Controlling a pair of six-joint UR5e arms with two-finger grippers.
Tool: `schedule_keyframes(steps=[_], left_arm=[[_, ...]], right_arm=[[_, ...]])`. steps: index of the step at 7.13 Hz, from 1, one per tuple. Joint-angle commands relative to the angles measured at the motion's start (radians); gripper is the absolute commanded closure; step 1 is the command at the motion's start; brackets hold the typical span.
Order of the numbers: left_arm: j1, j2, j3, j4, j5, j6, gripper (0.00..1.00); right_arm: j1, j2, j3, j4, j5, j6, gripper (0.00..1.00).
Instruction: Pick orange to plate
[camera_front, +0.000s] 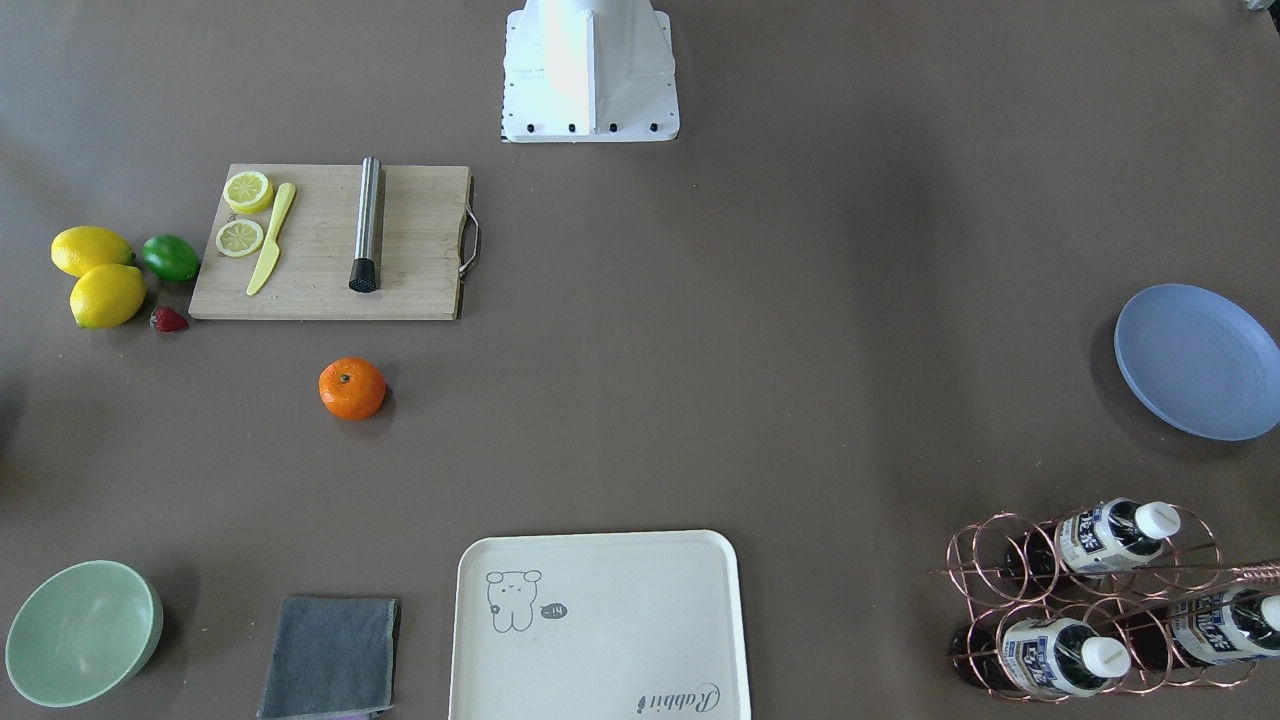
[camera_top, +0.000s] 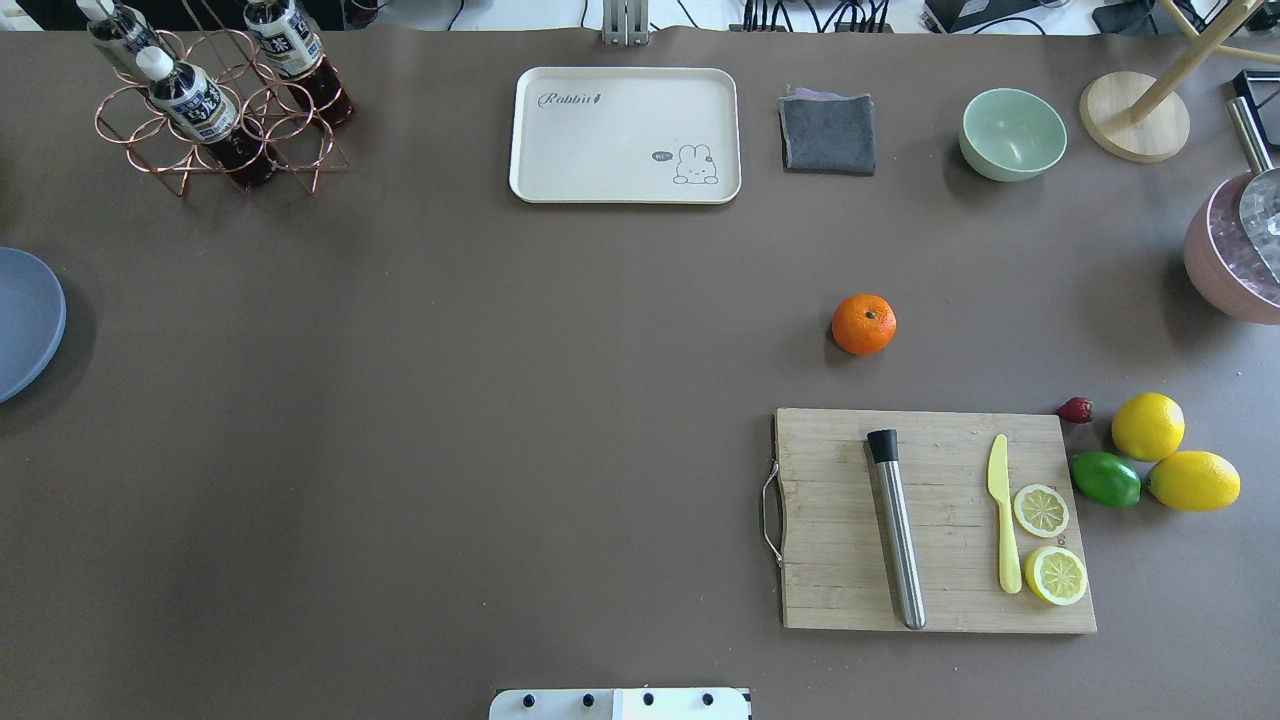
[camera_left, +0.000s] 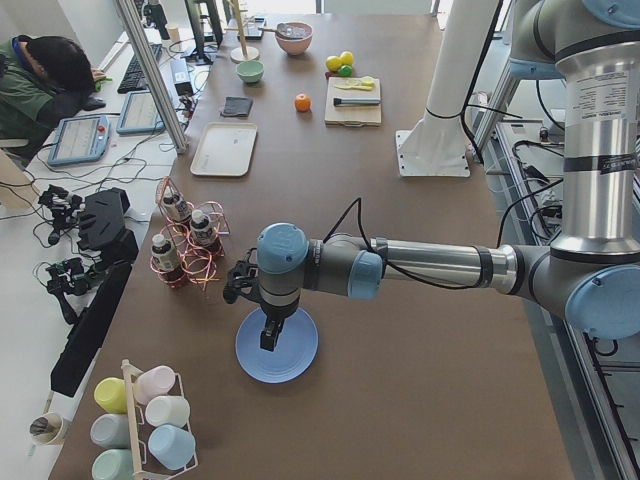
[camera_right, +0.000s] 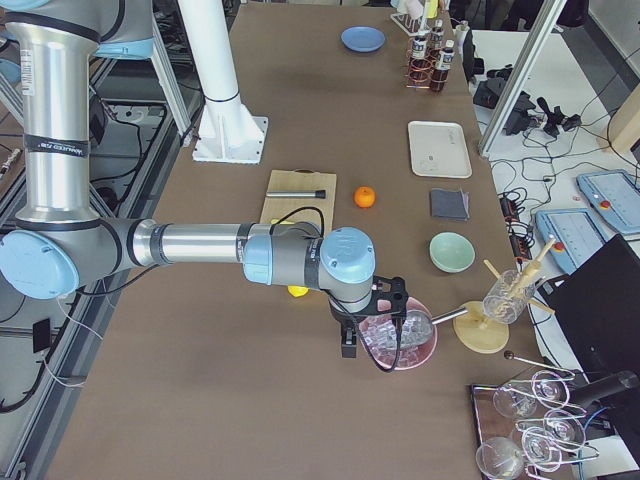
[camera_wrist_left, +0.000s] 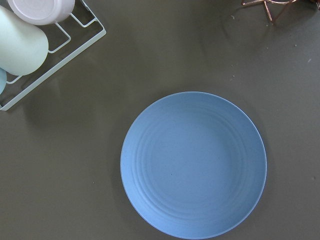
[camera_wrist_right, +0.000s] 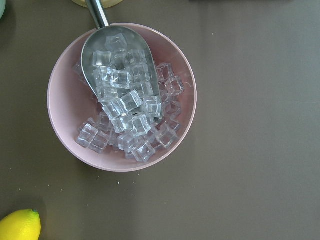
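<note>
Orange and round, the orange (camera_front: 352, 388) lay alone on the brown table (camera_front: 700, 350), near the wooden cutting board (camera_front: 420, 250) but not touching it, and apart from the lemons (camera_front: 107, 296) and the lime (camera_front: 170, 257). Because nothing crowded it, I judged that a gripper could come down on it from above without disturbing the other fruit.

The plate (camera_wrist_left: 193, 165) stood well apart from the orange, at the table's end on the robot's left side, empty and flat. The left gripper (camera_left: 270, 335) hung over this plate, and its wrist camera looked straight down on the faint blue rings. The right gripper (camera_right: 348, 340) hung over the pink bowl (camera_wrist_right: 56, 107) of ice cubes (camera_wrist_right: 130, 115) at the opposite end of the table.

Both grippers showed only in the side views, and their fingers were spread wide. As the orange rested on the table, neither one carried it, and the task seemed not yet begun.

In my judgement the right arm was the nearer one to the fruit. The plate, however, was on the left arm's side, so the carry would be long and would need a firm hold on the round, smooth skin.
</note>
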Motion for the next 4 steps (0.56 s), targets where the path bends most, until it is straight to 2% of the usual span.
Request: schedule_keyframes(steps=[1, 4], left_arm=[[-0.002, 0.0, -0.016, -0.006, -0.008, 0.012, 0.02], [0.003, -0.013, 0.002, -0.066, -0.008, 0.025, 0.02]], right_arm=[[0.0, 0.002, 0.004, 0.0, 0.001, 0.0, 0.0], [0.0, 0.009, 0.012, 0.002, 0.011, 0.002, 0.0]])
